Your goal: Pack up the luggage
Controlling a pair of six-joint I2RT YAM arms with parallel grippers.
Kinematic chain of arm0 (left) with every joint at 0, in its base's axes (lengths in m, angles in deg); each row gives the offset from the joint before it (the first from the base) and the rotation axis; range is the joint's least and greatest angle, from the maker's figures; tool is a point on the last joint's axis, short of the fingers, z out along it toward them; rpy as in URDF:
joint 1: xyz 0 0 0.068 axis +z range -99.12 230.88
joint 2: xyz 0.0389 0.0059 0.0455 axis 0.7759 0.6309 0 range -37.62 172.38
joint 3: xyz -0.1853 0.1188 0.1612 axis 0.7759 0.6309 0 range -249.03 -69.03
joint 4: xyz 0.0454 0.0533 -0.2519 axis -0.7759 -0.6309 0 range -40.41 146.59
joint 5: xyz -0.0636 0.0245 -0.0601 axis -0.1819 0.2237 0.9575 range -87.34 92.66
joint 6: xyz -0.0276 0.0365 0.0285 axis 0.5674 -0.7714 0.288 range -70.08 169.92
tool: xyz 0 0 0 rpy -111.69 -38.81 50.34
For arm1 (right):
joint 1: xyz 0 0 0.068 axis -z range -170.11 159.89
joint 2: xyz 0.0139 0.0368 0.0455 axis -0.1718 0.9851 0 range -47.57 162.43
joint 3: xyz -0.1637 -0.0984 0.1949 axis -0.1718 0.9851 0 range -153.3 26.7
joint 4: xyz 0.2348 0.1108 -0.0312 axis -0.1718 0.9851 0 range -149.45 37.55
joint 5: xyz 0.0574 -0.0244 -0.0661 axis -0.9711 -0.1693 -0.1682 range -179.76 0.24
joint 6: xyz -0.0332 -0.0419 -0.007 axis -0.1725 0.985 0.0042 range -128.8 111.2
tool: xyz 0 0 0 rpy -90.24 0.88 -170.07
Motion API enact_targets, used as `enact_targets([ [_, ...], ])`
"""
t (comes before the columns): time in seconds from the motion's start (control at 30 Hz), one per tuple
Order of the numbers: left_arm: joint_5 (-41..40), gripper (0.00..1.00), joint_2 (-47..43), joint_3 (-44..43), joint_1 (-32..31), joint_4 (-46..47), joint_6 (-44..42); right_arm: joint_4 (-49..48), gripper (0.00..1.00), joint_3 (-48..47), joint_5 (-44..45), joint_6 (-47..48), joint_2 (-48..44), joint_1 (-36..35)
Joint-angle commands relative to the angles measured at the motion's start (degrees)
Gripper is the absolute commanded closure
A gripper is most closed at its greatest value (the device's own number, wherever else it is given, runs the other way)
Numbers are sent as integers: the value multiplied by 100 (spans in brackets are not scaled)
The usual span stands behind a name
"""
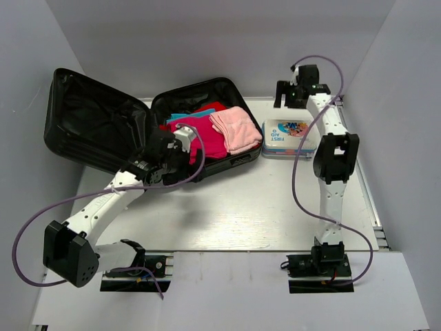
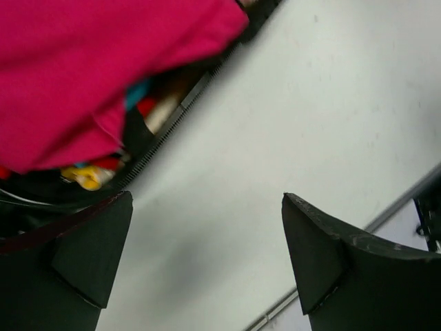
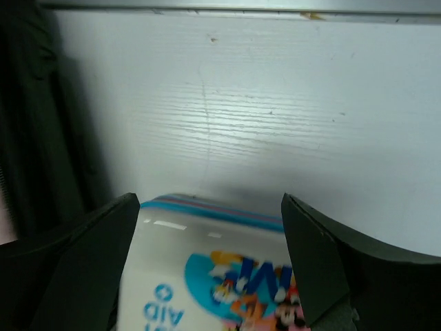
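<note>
luggage [image 1: 89, 121] open on the desk [image 1: 241, 207], clothes [image 1: 203, 138] inside, left fingers [image 2: 89, 255] wide apart at its rim, right fingers [image 3: 83, 262] wide apart, seemingly just above the first-aid tin [image 1: 289, 134]

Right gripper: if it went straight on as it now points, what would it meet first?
Probably the bare table just beyond the first-aid tin, lying between the open right gripper's fingers; depth is unclear, so it could land on the tin itself.
</note>
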Motion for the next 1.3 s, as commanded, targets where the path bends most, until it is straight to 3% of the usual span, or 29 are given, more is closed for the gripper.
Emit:
enact_targets([
  [0.0,295,0,-201,52,-182,-192,33,-94,10,-193,-356,336,433,136],
  [0.07,374,0,-237,192,-244,-131,190,-357,10,254,-391,469,434,206],
  [0.2,418,0,-211,272,-279,-60,252,291,15,712,-785,486,206,242],
  [0.33,461,0,-202,289,-323,-174,297,337,26,2728,-795,58,-699,233],
  [0.37,496,0,-254,316,-367,-183,305,49,31,3474,-786,-84,-1379,242],
  [0.53,593,0,-403,526,-560,-183,367,-462,36,5984,-1005,-1084,-3142,136],
  [0.57,646,0,-412,596,-630,-200,376,-498,36,6691,-1441,-1165,-3344,101],
  [0.67,698,0,-465,772,-815,-43,542,-604,35,7250,-2007,-1228,-4118,-127],
  [0.83,1041,0,-168,966,-1289,467,972,589,19,6841,-771,-1208,-5241,-286],
  [0.87,1059,0,8,931,-1420,711,1017,878,15,6787,302,-1367,-5566,-268],
  [0.93,1146,0,376,800,-1737,975,1070,1535,10,6611,1144,-1892,-6137,-251],
  [1.0,1208,0,834,449,-2087,1021,1079,1977,10,6584,2503,-2376,-6351,-172],
  [1.03,1217,0,1297,361,-2151,1082,1079,2833,10,6610,2814,-2788,-6604,-110],
  [1.07,1191,0,1440,64,-2230,1109,1122,3050,10,6654,3374,-2931,-6659,-58],
  [1.17,1375,0,2099,-376,-2485,1284,1289,3649,10,7460,3452,-3599,-7140,206],
  [1.27,1577,0,2539,-545,-2705,1521,1508,3423,10,8365,3293,-3864,-8009,434],
])
